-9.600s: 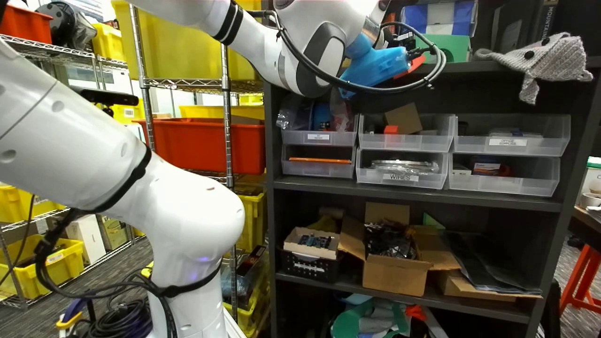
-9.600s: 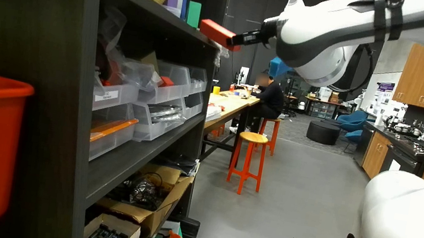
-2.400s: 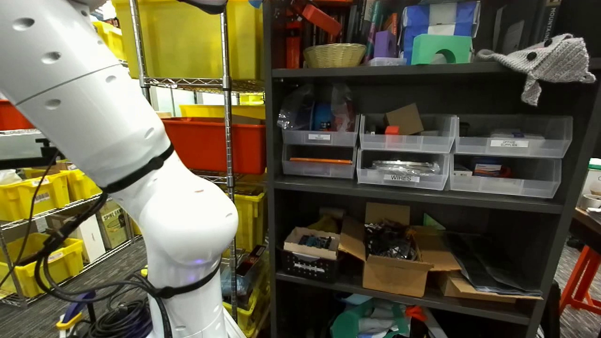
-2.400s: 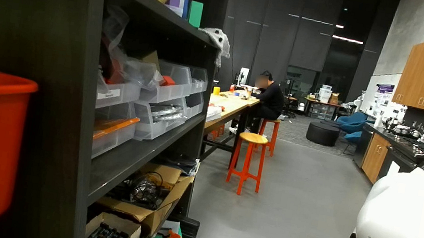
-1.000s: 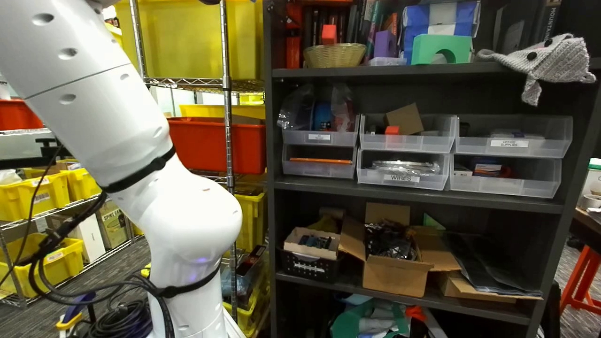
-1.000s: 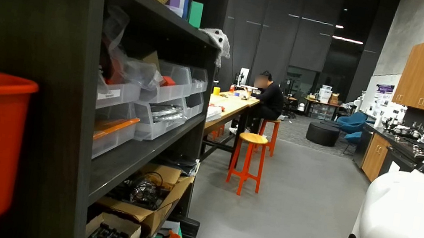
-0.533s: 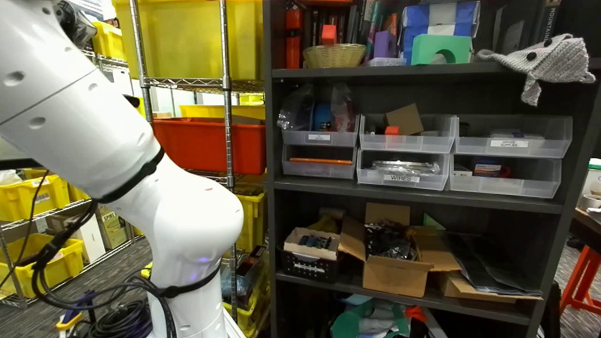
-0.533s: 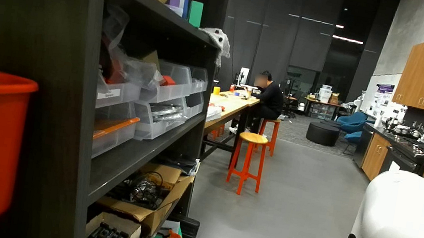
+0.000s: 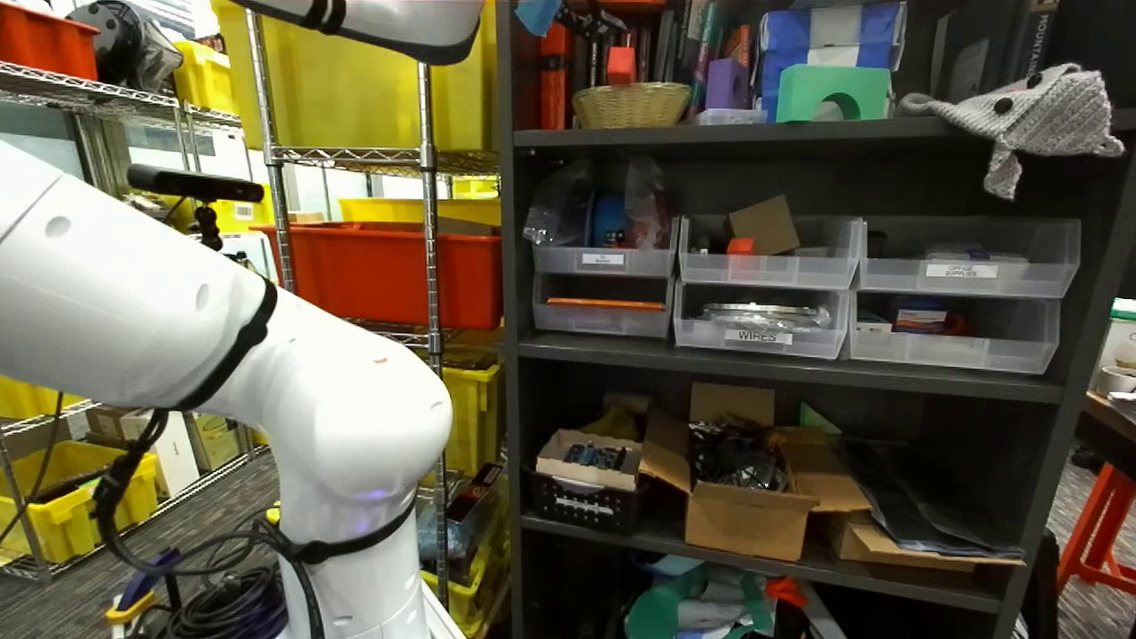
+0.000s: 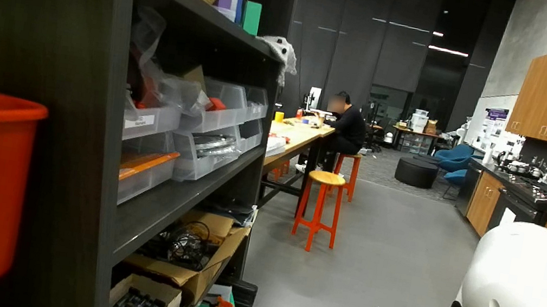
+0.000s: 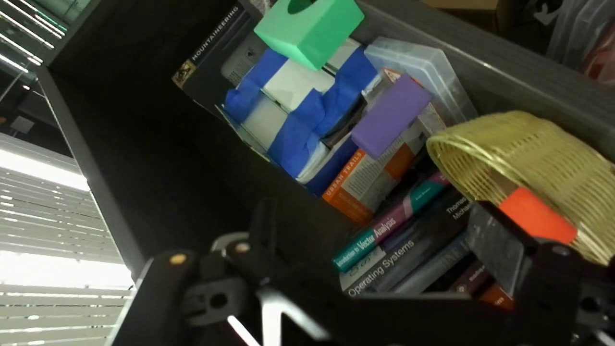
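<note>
Jutting above basket [image 9: 632, 106] rim, red block [image 9: 622, 65], jaws spread, just clear

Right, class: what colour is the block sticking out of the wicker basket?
Orange-red; the block shows best in the wrist view.

1 wicker bskt [image 9: 632, 106], 1 purp blk [image 11: 391, 116], 6 clr bins [image 9: 768, 272]

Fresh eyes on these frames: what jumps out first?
Probably the big white jointed robot arm, filling much of an exterior view's left side. Then the red-orange rectangular block jutting up from the tan woven basket on the dark upper shelf, and the grey knitted animal drooping over that shelf's front edge.
</note>
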`<action>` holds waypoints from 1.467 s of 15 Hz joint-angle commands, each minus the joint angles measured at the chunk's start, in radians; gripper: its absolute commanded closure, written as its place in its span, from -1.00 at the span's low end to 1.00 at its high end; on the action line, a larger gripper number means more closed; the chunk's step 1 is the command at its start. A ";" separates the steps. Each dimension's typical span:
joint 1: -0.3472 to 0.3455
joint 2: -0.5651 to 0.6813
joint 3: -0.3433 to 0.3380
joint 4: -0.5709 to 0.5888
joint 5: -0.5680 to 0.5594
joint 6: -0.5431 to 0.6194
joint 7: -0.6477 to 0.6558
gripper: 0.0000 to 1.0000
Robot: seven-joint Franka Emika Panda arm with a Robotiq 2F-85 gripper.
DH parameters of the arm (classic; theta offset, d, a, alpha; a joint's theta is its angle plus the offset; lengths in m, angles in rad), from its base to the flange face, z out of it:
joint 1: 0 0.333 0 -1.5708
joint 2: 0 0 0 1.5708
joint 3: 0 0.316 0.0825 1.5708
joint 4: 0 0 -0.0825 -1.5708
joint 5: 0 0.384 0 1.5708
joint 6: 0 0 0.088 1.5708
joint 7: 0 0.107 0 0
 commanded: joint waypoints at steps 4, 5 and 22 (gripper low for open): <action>-0.049 -0.040 -0.087 -0.202 0.078 0.189 -0.106 -1.00; -0.060 -0.025 -0.093 -0.219 0.089 0.217 -0.125 -1.00; -0.104 0.112 -0.104 -0.294 0.231 0.370 -0.273 -1.00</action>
